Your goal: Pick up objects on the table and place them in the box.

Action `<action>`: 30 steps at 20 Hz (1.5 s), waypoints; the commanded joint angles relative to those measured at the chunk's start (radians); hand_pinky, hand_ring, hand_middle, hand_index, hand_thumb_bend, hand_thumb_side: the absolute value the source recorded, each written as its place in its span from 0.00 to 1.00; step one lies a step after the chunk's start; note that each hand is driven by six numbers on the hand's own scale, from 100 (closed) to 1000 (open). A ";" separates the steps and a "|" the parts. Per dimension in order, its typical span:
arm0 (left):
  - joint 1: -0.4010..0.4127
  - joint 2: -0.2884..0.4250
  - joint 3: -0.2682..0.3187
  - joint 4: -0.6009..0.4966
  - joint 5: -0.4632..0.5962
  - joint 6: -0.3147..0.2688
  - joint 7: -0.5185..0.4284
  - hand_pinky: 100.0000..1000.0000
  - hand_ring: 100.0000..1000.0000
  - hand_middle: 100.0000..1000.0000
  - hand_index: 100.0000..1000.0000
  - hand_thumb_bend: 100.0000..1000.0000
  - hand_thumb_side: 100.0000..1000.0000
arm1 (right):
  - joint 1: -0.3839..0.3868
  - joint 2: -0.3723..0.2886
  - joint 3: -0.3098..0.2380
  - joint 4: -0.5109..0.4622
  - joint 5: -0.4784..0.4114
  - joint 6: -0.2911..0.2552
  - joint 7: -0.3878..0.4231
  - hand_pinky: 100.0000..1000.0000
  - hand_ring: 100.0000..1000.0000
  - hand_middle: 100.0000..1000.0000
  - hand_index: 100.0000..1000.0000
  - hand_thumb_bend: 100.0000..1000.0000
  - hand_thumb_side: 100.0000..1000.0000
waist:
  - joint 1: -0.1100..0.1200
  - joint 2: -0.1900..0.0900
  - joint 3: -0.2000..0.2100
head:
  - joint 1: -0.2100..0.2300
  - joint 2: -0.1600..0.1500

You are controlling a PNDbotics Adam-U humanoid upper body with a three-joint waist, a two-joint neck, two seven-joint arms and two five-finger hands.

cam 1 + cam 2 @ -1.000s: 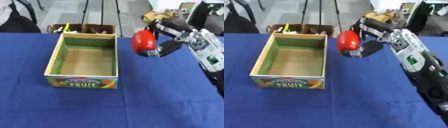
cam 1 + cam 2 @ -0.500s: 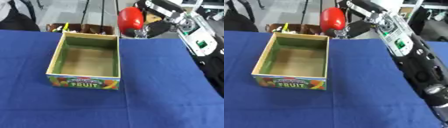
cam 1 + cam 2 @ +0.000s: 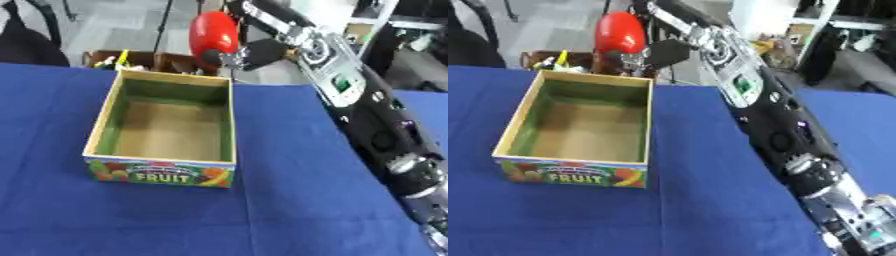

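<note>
Right hand is curled round the red object — held in the air over the box's far right corner, long axis approx. upright. Box interior lies near & left of it, so drop spot is that way. Left hand not in view.

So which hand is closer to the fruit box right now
The right hand. It holds a red object above the far right corner of the fruit box, over its rim. The left hand shows in neither view.
</note>
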State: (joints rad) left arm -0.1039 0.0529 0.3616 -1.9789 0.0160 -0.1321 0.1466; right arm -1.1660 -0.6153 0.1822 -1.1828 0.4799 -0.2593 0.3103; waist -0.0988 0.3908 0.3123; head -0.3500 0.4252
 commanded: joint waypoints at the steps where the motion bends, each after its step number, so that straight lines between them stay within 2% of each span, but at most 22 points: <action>1: -0.007 0.016 0.003 -0.021 -0.003 -0.008 -0.002 0.00 0.07 0.44 0.26 0.00 0.73 | -0.028 -0.008 0.003 0.023 0.050 -0.027 -0.008 0.36 0.50 0.27 0.32 0.00 0.68 | 0.003 -0.012 0.005 | -0.020 -0.024; 5: -0.012 0.013 0.003 -0.021 -0.004 -0.009 -0.005 0.00 0.06 0.44 0.26 0.00 0.73 | -0.027 -0.005 0.039 0.023 0.111 -0.082 0.008 0.36 0.51 0.29 0.31 0.00 0.73 | -0.003 -0.003 0.016 | -0.035 -0.033; 14: -0.021 0.011 0.001 -0.021 -0.004 -0.009 -0.012 0.00 0.06 0.44 0.26 0.00 0.73 | -0.030 -0.005 0.080 0.015 0.245 -0.201 0.016 0.37 0.55 0.34 0.30 0.00 0.84 | -0.013 0.008 0.039 | -0.064 -0.045; 17: -0.024 0.009 0.000 -0.021 -0.004 -0.010 -0.014 0.00 0.06 0.44 0.26 0.00 0.73 | -0.029 -0.003 0.083 0.010 0.292 -0.226 0.000 0.37 0.55 0.35 0.29 0.00 0.89 | -0.014 0.011 0.047 | -0.076 -0.049; 19: -0.023 0.007 0.000 -0.021 -0.004 -0.010 -0.014 0.00 0.06 0.44 0.26 0.00 0.73 | -0.027 -0.004 0.079 0.013 0.322 -0.217 -0.027 0.36 0.55 0.35 0.29 0.00 0.90 | -0.015 0.014 0.051 | -0.082 -0.052; 25: -0.029 0.001 -0.005 -0.021 -0.002 -0.012 -0.021 0.00 0.06 0.44 0.26 0.00 0.73 | -0.031 -0.018 0.025 0.070 0.415 -0.133 -0.118 0.33 0.54 0.37 0.30 0.00 0.91 | -0.016 0.029 0.066 | -0.104 -0.065; 30: -0.029 -0.003 -0.005 -0.021 -0.002 -0.014 -0.023 0.00 0.06 0.44 0.26 0.00 0.73 | -0.030 -0.019 0.057 0.108 0.492 -0.056 -0.195 0.33 0.55 0.39 0.31 0.00 0.94 | -0.018 0.037 0.074 | -0.121 -0.072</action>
State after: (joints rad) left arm -0.1298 0.0434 0.3589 -1.9789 0.0124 -0.1448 0.1275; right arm -1.1709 -0.6033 0.2393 -1.0750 0.9492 -0.3319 0.1371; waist -0.1237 0.4474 0.3841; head -0.4643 0.3669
